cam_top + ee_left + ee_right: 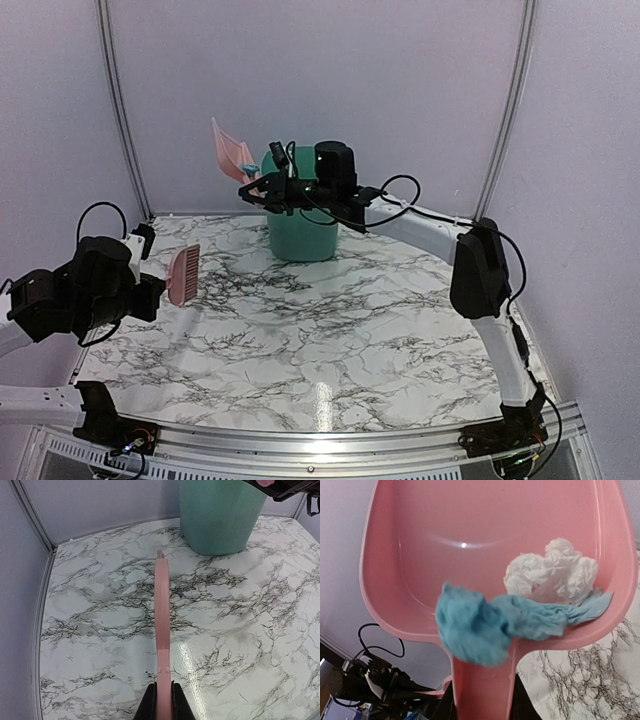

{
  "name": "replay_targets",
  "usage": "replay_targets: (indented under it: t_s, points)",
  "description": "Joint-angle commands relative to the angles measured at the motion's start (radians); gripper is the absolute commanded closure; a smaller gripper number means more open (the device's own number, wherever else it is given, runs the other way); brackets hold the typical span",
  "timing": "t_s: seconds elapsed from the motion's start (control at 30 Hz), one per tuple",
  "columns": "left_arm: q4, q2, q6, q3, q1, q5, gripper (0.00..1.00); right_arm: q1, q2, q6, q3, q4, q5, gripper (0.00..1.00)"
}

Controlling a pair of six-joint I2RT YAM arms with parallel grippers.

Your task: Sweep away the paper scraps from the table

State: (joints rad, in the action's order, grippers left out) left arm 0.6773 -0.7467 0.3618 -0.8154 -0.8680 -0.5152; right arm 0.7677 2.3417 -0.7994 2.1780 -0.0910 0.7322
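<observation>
The paper scraps sit inside the pink dustpan (470, 530), not on the tabletop (330, 330). In the right wrist view a crumpled light-blue piece (475, 625) lies across the narrow end of the pan where it meets the handle. A crumpled white piece (552, 572) sits just to its right, touching the blue one's trailing strip and resting against the pan's side wall. The right claw (481, 702) is clenched on the dustpan's handle, with a dark finger on each side of it. From above, the pan is held up in the air, tilted, beside the upper rim of the teal bin (300, 235), which stands upright at the back of the tabletop. The left claw (162, 707) is clenched on the handle of the pink brush (162, 610). The brush is held above the marble surface at the left side, well apart from the bin, and seen edge-on it points toward the bin's base. In the overhead view the brush head's teeth face the middle of the tabletop.
</observation>
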Motion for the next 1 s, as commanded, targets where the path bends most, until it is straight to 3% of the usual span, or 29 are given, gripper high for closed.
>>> replay_targets:
  t_s: [0.0, 0.27, 0.47, 0.97]
  points:
    - [-0.033, 0.002, 0.011, 0.01, -0.004, -0.014, 0.94, -0.043, 0.068, -0.216, 0.12, -0.215, 0.089, 1.0]
    - [-0.033, 0.001, 0.014, 0.012, -0.003, -0.019, 0.94, -0.111, 0.095, -0.545, 0.081, -0.55, 0.108, 1.0]
    - [-0.032, -0.01, 0.014, 0.011, -0.003, -0.017, 0.94, -0.14, 0.07, -0.759, -0.038, -0.787, 0.047, 1.0]
    - [-0.032, -0.017, 0.016, 0.011, -0.003, -0.019, 0.94, -0.17, 0.076, -1.066, -0.143, -1.084, -0.07, 1.0]
